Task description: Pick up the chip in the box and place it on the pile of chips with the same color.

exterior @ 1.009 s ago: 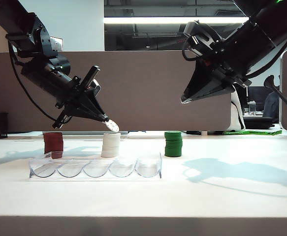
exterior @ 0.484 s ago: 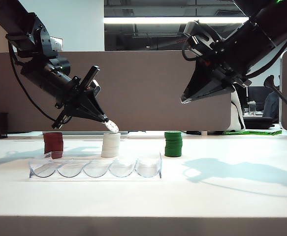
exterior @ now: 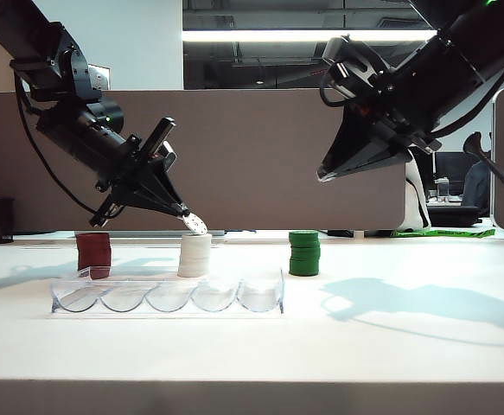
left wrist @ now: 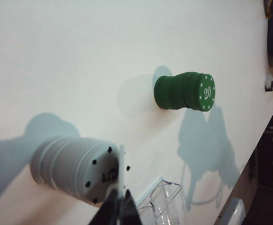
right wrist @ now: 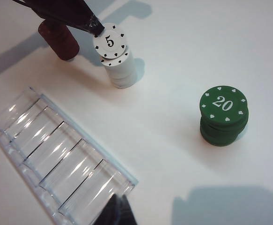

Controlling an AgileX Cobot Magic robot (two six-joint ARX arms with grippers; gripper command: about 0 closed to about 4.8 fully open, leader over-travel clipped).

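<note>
Here, at the far left of the exterior view, a dark red stack (exterior: 93, 253) is seen standing on the white worktop (exterior: 390, 337), just behind the left end of the box (exterior: 167, 294). The box, a long clear tray with five scalloped slots, is laid along the front of the worktop, and nothing can be made out inside it in the right wrist view. Above and behind it, the left gripper (exterior: 186, 215) is angled downward from the left arm, its fingers pressed together on the edge of the chip (exterior: 196, 224). The chip is held tilted, just above the top of the pile of chips (exterior: 194, 255), its lower edge touching it as far as the exterior view shows. In the right wrist view the black "5" is read on the chip's face (right wrist: 110, 41), with the white pile (right wrist: 121, 70) directly under it. In the left wrist view the chip (left wrist: 122, 169) is seen edge-on between the fingertips (left wrist: 112, 206), beside the top of the pile (left wrist: 73, 166). Further right, a green stack (exterior: 304, 252) marked "20" is set well apart from the pile. At the right, the right gripper (right wrist: 117, 213) is raised high above the worktop, holding nothing; its fingers appear pressed together at the edge of its own wrist view.
</note>
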